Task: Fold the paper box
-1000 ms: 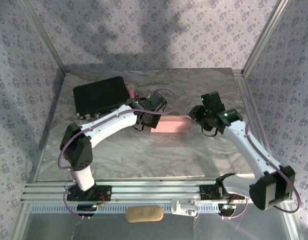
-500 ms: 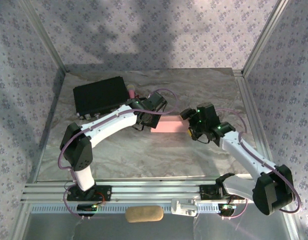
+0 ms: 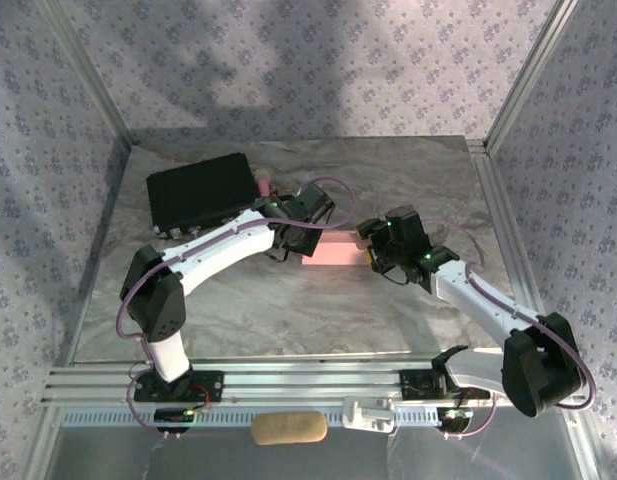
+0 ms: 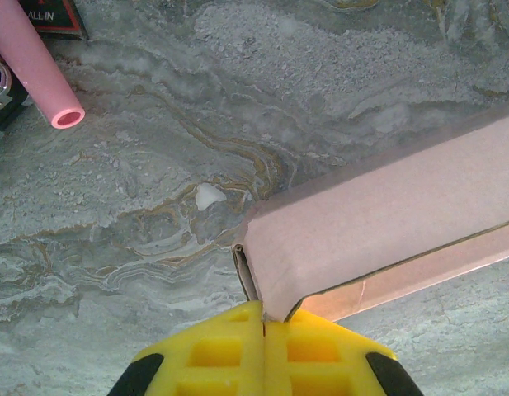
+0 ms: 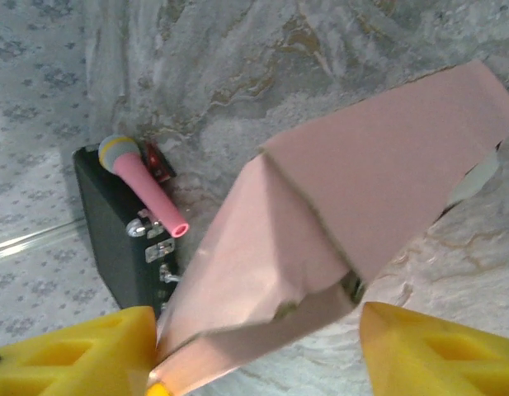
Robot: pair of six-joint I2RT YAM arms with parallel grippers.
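The pale pink paper box [image 3: 338,250] is held above the marbled table between both arms. My left gripper [image 3: 300,238] is at its left end. In the left wrist view the yellow fingers [image 4: 229,351] are pressed together, and the left gripper [image 4: 263,309] is shut on the corner of a pink flap of the box [image 4: 386,223]. My right gripper [image 3: 374,252] is at the box's right end. It is open [image 5: 258,318] and straddles the box [image 5: 336,206]. Its left finger [image 5: 89,346] touches the cardboard, while its right finger [image 5: 435,346] stands just off it.
A black rectangular case [image 3: 200,190] sits at the back left, with a pink tube-like stick [image 3: 260,185] against its right side, also in the wrist views [image 4: 40,70] [image 5: 143,188]. Patterned walls enclose the table. A tan oblong [image 3: 288,428] lies below the front rail.
My right arm swung left from clear of the box to its right end, and its jaws now straddle that end. The left arm and its grip stayed put.
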